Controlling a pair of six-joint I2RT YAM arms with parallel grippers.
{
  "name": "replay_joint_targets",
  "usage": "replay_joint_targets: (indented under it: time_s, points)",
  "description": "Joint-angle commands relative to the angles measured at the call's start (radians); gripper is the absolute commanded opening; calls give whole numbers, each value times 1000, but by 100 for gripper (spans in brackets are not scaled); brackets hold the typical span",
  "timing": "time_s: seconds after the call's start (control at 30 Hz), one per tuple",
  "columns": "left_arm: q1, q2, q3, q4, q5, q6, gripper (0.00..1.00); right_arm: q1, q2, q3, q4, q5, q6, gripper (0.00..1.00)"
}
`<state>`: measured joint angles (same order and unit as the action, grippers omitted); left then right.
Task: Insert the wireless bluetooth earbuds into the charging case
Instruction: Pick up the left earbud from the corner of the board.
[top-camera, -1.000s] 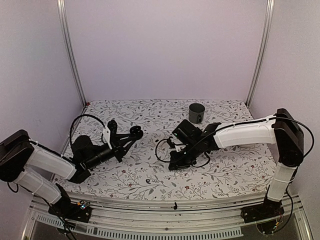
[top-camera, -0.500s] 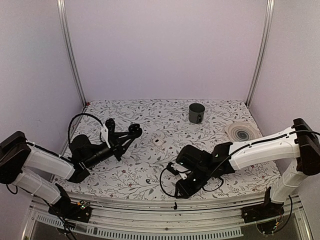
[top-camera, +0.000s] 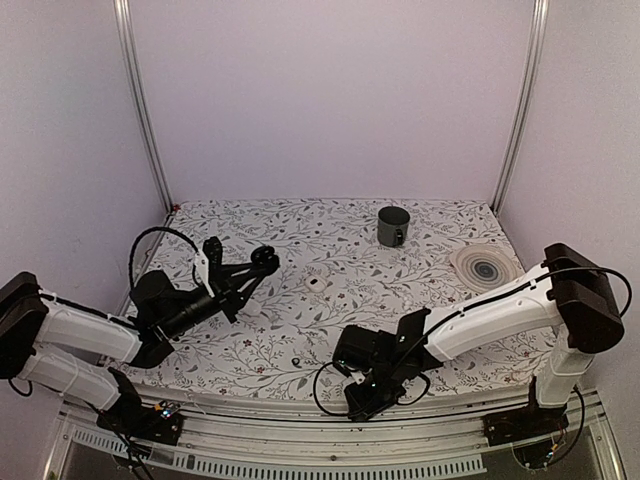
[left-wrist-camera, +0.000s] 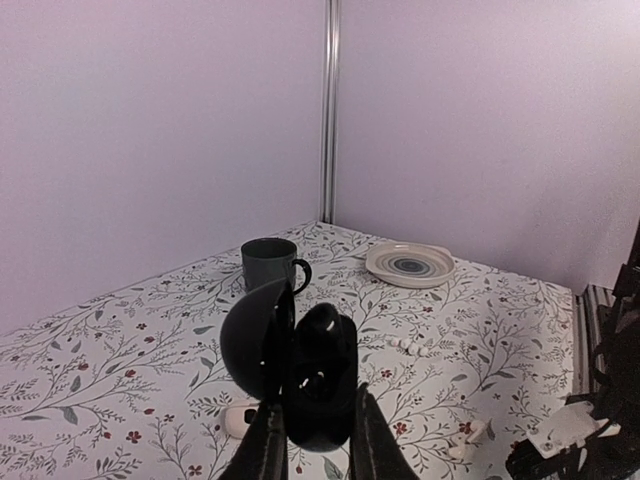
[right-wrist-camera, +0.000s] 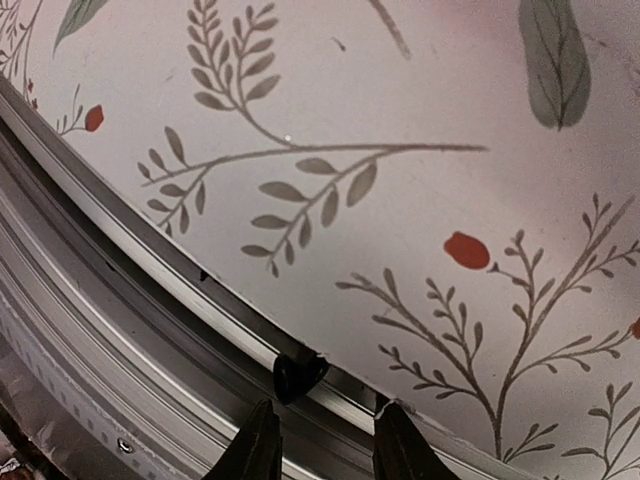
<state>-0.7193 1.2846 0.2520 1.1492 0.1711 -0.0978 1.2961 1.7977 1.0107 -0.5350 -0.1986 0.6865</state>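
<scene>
My left gripper (top-camera: 258, 264) is shut on the charging case (left-wrist-camera: 318, 375), a glossy black pebble held above the left of the table. The case is open, its lid (left-wrist-camera: 256, 338) swung to the left; its dark inside is hard to read. My right gripper (top-camera: 358, 402) is low at the table's front edge and open. In the right wrist view one black earbud (right-wrist-camera: 298, 375) lies on the metal rail just off the cloth, just ahead of the gap between my open fingers (right-wrist-camera: 255, 445), which do not touch it. A tiny dark speck (top-camera: 296, 362) on the cloth is too small to identify.
A grey mug (top-camera: 393, 226) stands at the back and a striped plate (top-camera: 483, 267) at the right. A small white piece with a dark spot (top-camera: 316, 284) and a white bit (top-camera: 262, 312) lie mid-table. The metal rail (right-wrist-camera: 150, 300) borders the cloth's front edge.
My right arm has swept from the middle of the table down to the front edge. My left gripper has drifted slightly left, still holding the case.
</scene>
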Motion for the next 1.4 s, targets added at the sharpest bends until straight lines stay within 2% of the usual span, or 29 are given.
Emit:
replay_joint_targets:
  time_s: [0.0, 0.17, 0.5, 0.6, 0.8, 0.9, 1.0, 1.37]
  points:
    - [12, -31, -24, -2, -8, 10, 0, 7, 38, 65, -21, 43, 34, 34]
    - [12, -46, -38, -3, -11, 14, 0, 8, 71, 94, -52, 53, 50, 34]
    - [12, -47, -44, 21, -8, 9, 0, 42, 114, 160, -153, 83, 79, 26]
    - [13, -44, -49, 30, -8, 7, 0, 47, 134, 183, -165, 82, 76, 20]
    - [14, -44, -56, 37, -12, 6, 0, 56, 168, 190, -190, 81, 75, 20]
    - [14, -41, -57, 47, -10, 4, 0, 57, 179, 190, -193, 85, 78, 11]
    - [14, -36, -59, 53, -11, 1, 0, 57, 172, 230, -203, 114, 75, 5]
    - [14, -14, -62, 69, -20, -9, 0, 44, 74, 237, -190, 169, -40, 4]
